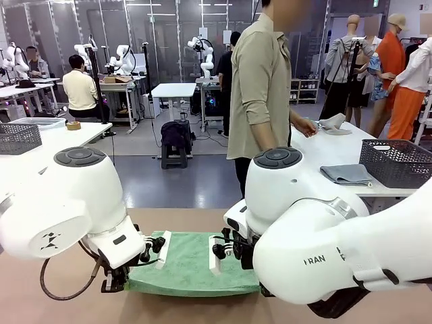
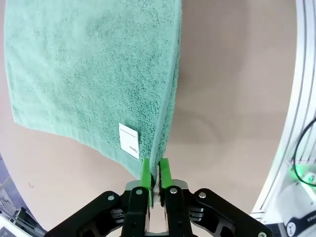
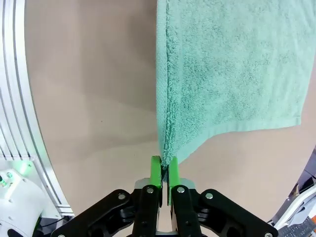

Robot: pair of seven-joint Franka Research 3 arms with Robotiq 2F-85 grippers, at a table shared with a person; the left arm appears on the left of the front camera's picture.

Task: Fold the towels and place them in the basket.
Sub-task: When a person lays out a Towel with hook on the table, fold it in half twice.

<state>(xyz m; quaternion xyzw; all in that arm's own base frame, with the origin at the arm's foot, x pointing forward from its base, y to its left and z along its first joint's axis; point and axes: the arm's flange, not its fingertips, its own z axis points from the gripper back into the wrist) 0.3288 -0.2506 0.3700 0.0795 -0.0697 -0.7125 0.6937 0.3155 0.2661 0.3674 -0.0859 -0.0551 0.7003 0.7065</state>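
A mint green towel (image 1: 192, 263) hangs above the brown table between my two arms. My left gripper (image 2: 157, 170) is shut on its near left corner, close to a small white label (image 2: 129, 140); in the front view that gripper (image 1: 115, 282) sits low at the towel's left end. My right gripper (image 3: 164, 165) is shut on the towel (image 3: 237, 64) at its near right corner, behind the arm's bulk in the front view. A dark grey mesh basket (image 1: 398, 162) stands on the white table at the far right, with a folded grey towel (image 1: 345, 174) beside it.
A person (image 1: 260, 88) stands beyond the table, a hand at a grey cloth (image 1: 334, 123) on the white table. Another dark mesh basket (image 1: 19, 137) sits on a white table at the far left. Bare brown tabletop (image 2: 232, 98) lies below the green towel.
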